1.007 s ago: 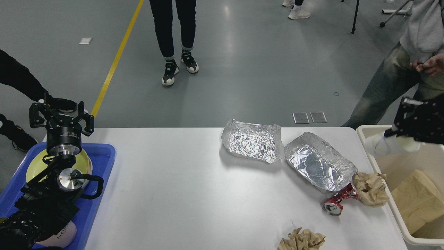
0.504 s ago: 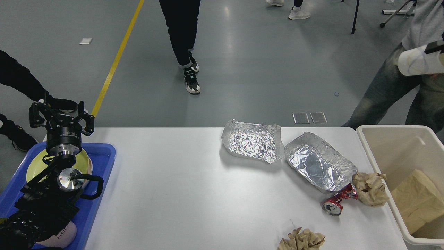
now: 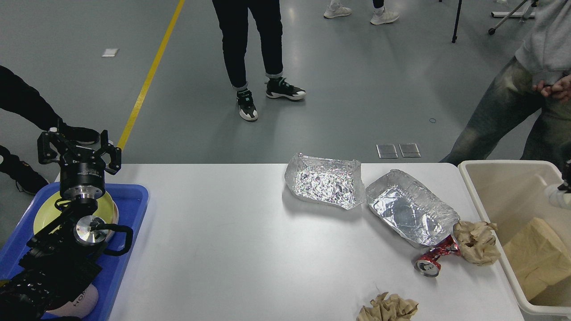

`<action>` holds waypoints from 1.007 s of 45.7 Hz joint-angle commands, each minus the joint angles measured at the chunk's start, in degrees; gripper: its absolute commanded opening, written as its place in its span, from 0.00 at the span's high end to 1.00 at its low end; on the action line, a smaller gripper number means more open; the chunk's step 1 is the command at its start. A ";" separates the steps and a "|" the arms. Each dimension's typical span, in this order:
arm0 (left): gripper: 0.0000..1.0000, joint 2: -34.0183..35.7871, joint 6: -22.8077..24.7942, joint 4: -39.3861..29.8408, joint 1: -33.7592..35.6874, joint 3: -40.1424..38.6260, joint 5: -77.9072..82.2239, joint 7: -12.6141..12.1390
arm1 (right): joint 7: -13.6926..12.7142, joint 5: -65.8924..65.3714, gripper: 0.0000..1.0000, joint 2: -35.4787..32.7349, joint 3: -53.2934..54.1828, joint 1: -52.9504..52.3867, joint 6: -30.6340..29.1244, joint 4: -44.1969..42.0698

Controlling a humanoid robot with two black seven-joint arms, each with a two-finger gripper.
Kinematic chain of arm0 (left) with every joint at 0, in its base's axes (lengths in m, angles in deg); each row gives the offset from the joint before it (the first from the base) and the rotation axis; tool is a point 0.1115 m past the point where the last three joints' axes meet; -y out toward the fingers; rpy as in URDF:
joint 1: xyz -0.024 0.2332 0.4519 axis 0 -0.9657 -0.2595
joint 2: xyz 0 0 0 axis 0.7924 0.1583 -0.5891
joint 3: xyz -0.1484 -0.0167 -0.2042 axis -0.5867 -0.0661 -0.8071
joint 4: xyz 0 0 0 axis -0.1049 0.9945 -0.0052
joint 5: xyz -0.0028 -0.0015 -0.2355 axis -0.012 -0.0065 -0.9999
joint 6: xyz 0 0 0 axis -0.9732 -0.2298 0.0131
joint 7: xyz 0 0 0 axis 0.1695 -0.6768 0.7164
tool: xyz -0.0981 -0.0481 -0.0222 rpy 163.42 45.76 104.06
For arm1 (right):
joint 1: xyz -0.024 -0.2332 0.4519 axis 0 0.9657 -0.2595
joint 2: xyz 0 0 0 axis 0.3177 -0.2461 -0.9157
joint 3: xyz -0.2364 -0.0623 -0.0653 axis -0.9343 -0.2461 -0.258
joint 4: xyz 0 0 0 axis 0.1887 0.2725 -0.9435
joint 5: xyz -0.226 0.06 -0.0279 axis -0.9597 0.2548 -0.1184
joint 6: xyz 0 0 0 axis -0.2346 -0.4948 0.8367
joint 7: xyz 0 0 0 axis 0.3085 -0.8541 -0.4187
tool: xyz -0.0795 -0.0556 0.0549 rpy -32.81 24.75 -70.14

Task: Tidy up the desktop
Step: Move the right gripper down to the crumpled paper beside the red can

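Observation:
The white desktop [image 3: 232, 232] holds two crumpled foil trays [image 3: 323, 180] [image 3: 408, 207], a crushed red can [image 3: 435, 259], a brown paper wad [image 3: 477, 243] next to the can, and another wad [image 3: 388, 307] at the front edge. My left gripper [image 3: 76, 145] is open and empty, held above the blue tray [image 3: 131, 196] at the desktop's left end. Only a sliver of my right gripper [image 3: 567, 171] shows at the right edge, over the beige bin [image 3: 468, 178], with a white object [image 3: 558, 196] just below it. Its fingers are cut off.
The blue tray holds a yellow plate [image 3: 107, 207] and a pale cup [image 3: 82, 301] under my left arm. The bin holds brown paper [image 3: 539, 254]. People stand beyond the desktop's far edge, one close to the bin [image 3: 499, 102].
My right gripper with the white object rose from over the bin to the upper right, then came back down to the right edge over the bin. My left arm has not moved.

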 commanded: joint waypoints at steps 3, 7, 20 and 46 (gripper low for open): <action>0.04 0.00 0.00 0.01 0.00 0.09 0.00 0.00 | 0.00 0.04 0.00 4.98 8.05 13.84 8.45 -7.48; 0.04 0.00 0.00 0.01 0.00 0.00 0.00 0.00 | 0.00 0.04 0.00 7.45 8.93 19.39 8.98 -11.08; 0.04 0.00 0.00 0.01 0.00 0.00 0.00 0.00 | 0.00 0.21 0.00 12.63 9.89 22.57 8.54 -14.70; 0.04 0.00 0.00 -0.07 0.00 0.00 0.00 0.00 | 0.08 0.83 0.00 13.60 -17.79 -34.55 -13.67 18.44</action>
